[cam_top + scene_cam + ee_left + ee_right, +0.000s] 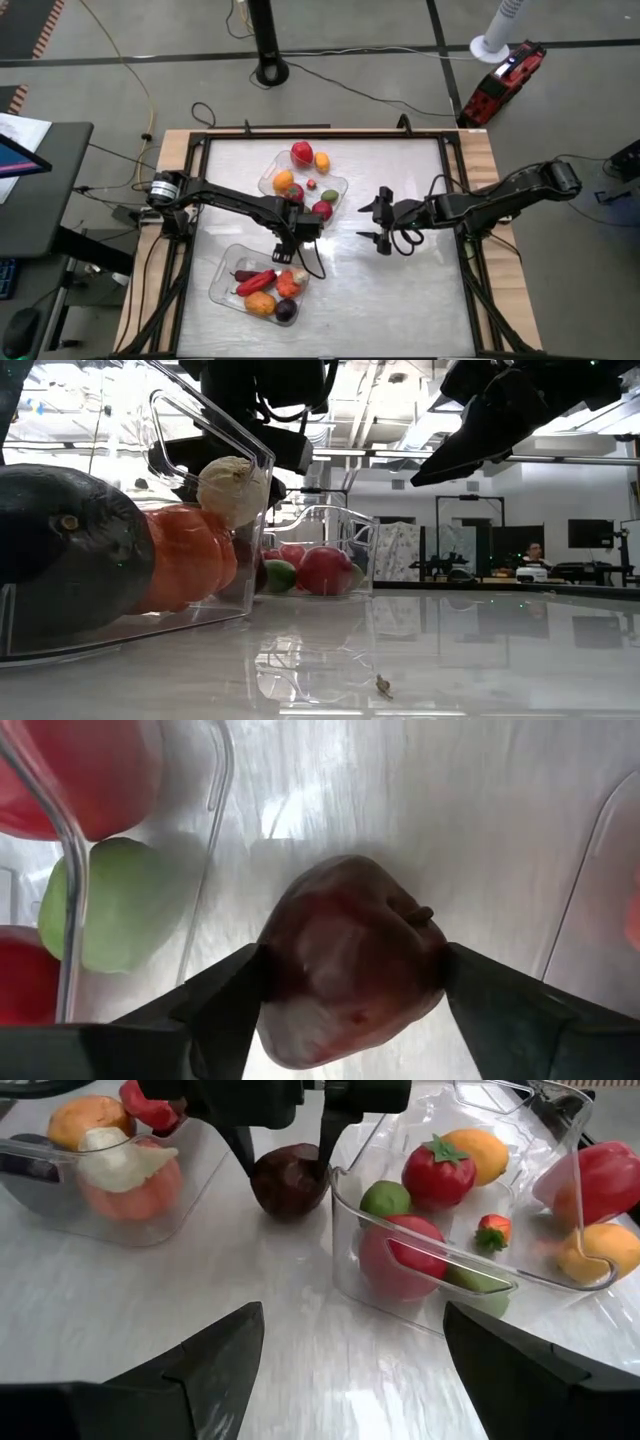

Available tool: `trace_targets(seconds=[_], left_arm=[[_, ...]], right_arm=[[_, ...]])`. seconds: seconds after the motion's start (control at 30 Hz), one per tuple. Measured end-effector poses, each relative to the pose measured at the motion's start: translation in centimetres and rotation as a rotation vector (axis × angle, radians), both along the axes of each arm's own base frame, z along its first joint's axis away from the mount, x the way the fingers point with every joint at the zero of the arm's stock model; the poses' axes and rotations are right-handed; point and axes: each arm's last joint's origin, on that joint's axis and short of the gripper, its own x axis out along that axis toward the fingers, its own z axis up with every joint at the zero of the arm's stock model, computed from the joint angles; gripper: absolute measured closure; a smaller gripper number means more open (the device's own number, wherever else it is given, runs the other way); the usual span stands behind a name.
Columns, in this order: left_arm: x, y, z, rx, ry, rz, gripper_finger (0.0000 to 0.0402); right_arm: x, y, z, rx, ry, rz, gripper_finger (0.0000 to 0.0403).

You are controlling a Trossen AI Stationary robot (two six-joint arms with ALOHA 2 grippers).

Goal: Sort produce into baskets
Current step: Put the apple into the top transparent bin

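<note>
- The left gripper (288, 1142) is between the two baskets; its fingers (215, 995) press both sides of a dark maroon fruit (350, 955) that sits on the tabletop (400, 290).
- The right gripper (381, 221) hovers near the middle of the tabletop, wide open and holding nothing.
- The far basket (335, 186) holds red, orange and green produce.
- The near basket (222, 285) holds orange, red and whitish pieces.

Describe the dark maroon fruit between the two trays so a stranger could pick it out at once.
Find the two clear trays mid-table. In the gap between them, the left gripper has its jaws on either side of the maroon fruit. It sits on bare table, darker than the red pieces nearby.
</note>
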Motion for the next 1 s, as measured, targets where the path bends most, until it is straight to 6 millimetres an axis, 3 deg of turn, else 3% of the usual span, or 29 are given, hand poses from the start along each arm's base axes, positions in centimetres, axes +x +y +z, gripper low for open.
trace_targets(seconds=[0.27,0.37,0.53,0.77,1.0], left_arm=[[-0.2,-0.2,0.5,-0.023,0.017,0.004,0.0181],[-0.5,-0.3,2.0,-0.066,0.055,0.012,0.0184],[-0.9,-0.3,7.2,-0.095,-0.067,0.037,0.0185],[-1.9,-0.2,9.7,-0.094,-0.174,0.043,0.0186],[-2.4,0.4,10.6,-0.090,-0.202,0.055,0.0186]], right_arm=[[0.0,0.0,0.0,0.000,0.000,0.001,0.0068],[0.0,0.0,0.0,0.000,0.000,0.001,0.0068],[0.0,0.0,0.0,0.001,0.000,0.001,0.0068],[-0.1,0.0,-0.1,0.011,0.012,-0.006,0.0068],[-0.1,0.0,-0.1,0.011,0.012,-0.007,0.0068]])
